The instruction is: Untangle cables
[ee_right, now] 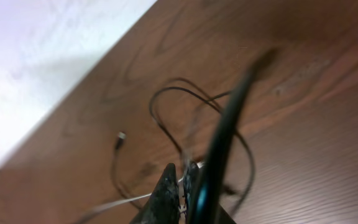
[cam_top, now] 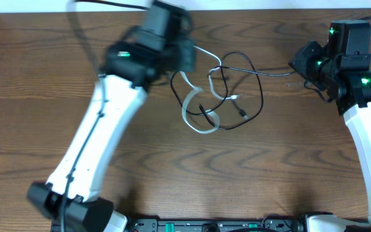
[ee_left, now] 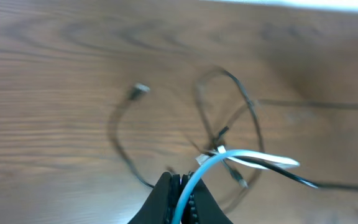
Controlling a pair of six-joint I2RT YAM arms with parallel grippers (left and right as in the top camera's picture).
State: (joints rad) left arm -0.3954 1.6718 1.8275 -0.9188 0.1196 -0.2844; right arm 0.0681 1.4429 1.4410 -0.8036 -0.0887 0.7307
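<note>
**Wooden tabletop, two robot grippers each pinching a strand of a knotted cable pile**

Overhead view: a brown wooden table [cam_top: 44, 96] is filling the frame. At upper centre, a white cable [cam_top: 185, 115] and thin black cables [cam_top: 261, 96] are lying looped over one another in a loose knot. The left gripper [cam_top: 189, 57] is appearing as a blur at the knot's upper left edge. The right gripper [cam_top: 299, 64] is sitting at the upper right, well apart from the pile, with one black strand stretching from it toward the knot.

Left wrist view: the left gripper [ee_left: 180, 183], at bottom centre, is clamping narrowly on the white cable [ee_left: 253, 155], which is arching up and to the right. Behind it, black cables [ee_left: 252, 109] are crossing each other on the wood, one ending in a small plug [ee_left: 140, 89] at upper left.

Right wrist view: the right gripper [ee_right: 180, 177], at bottom centre, is pinching shut on a black cable [ee_right: 229, 118], which is rising as a blurred dark band toward the upper right. More black loops are lying beyond it.

Progress appears early: both strands are being held, but the loops are overlapping, so the separating is largely left to do.
</note>
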